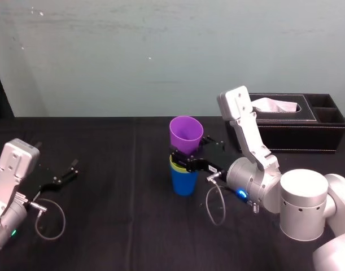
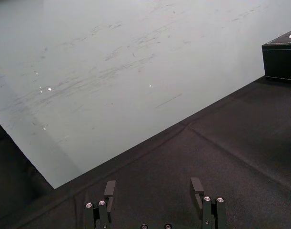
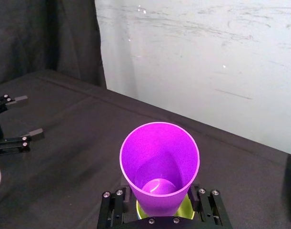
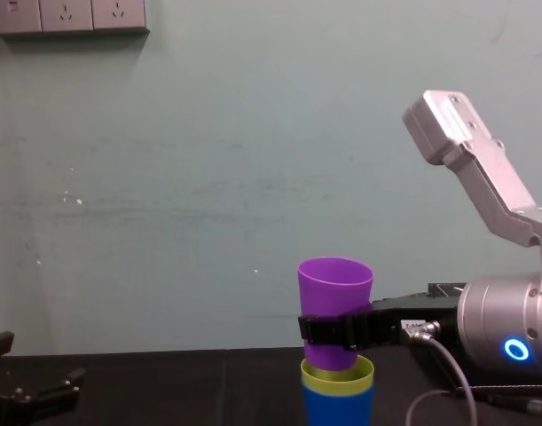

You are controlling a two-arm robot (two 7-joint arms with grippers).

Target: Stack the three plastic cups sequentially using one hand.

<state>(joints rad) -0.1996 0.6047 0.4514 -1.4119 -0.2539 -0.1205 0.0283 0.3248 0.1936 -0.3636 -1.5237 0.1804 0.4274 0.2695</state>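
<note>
Black cloth drapes the desk (image 1: 116, 192) before a scuffed pale-green wall (image 1: 132, 56). Near mid-desk the right claw (image 1: 189, 156) is clenched on the smooth, tapered purple cup (image 1: 186, 134), above the yellow-green cup (image 1: 173, 165) nested in the blue cup (image 1: 183, 180). A black tissue box (image 1: 296, 127) sits toward the far right corner. Left wrist view: the left claw (image 2: 153, 186) hangs released over bare cloth. Right wrist view: jaws flank the purple cup's base, a yellow-green rim beneath. Chest view: the purple cup stands upright, its base just above the yellow-green rim.
</note>
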